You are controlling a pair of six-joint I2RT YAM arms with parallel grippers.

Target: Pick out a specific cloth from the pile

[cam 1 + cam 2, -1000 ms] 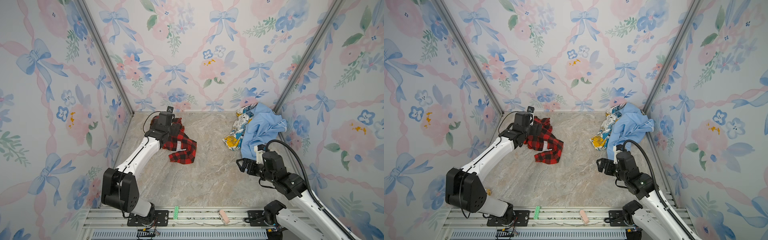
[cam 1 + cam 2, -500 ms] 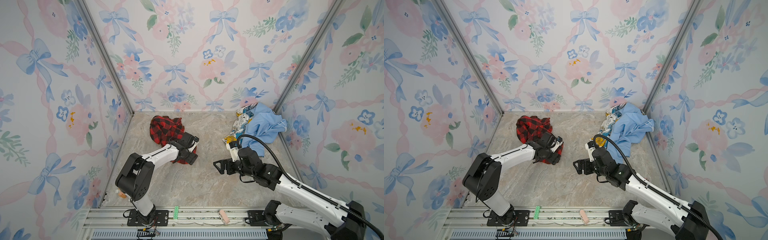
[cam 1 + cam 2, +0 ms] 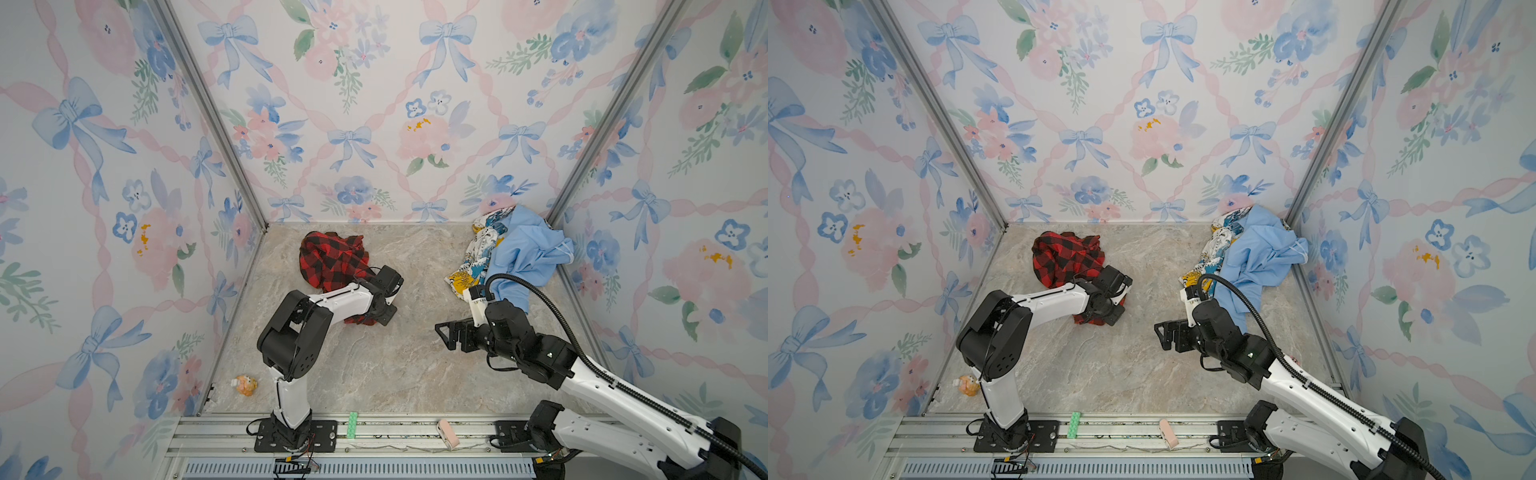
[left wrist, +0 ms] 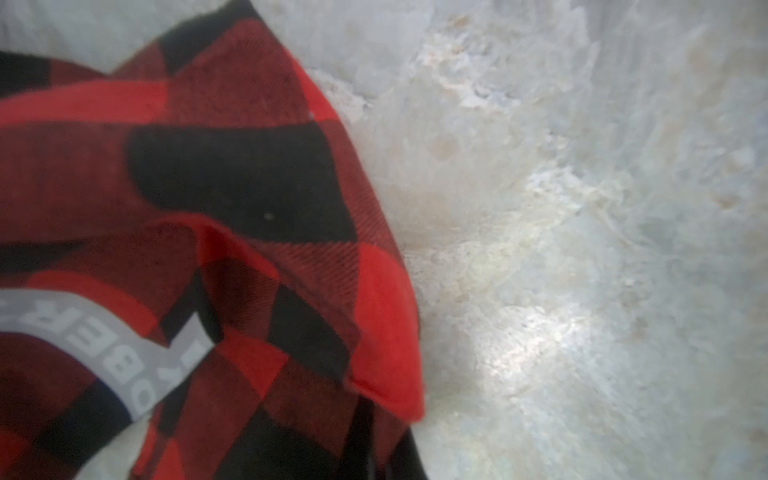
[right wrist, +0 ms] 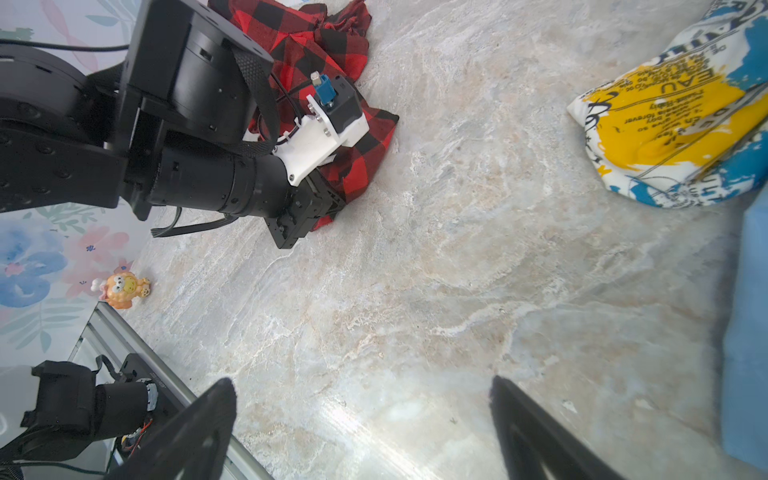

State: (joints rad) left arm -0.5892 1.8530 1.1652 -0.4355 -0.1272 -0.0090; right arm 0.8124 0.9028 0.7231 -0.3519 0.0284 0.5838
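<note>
Cloth (image 3: 332, 259): red-black plaid, crumpled on table (image 3: 374, 374), far left, well apart from pile (image 3: 525, 253).
Pile: blue and printed garments, far right corner.
Left gripper (image 5: 316, 205): clenched at cloth's near edge, seemingly pinching the fabric; fingertips hidden under it.
Right gripper (image 5: 361, 388): jaws spread wide, holding nothing, above bare table between cloth and pile, nearer side.

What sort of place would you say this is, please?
Probably a purpose-built robot test booth, not a home: floral wallpaper panels framed by metal corner posts, a marble-look tabletop, and robot arms bolted to an aluminium rail in front.
</note>
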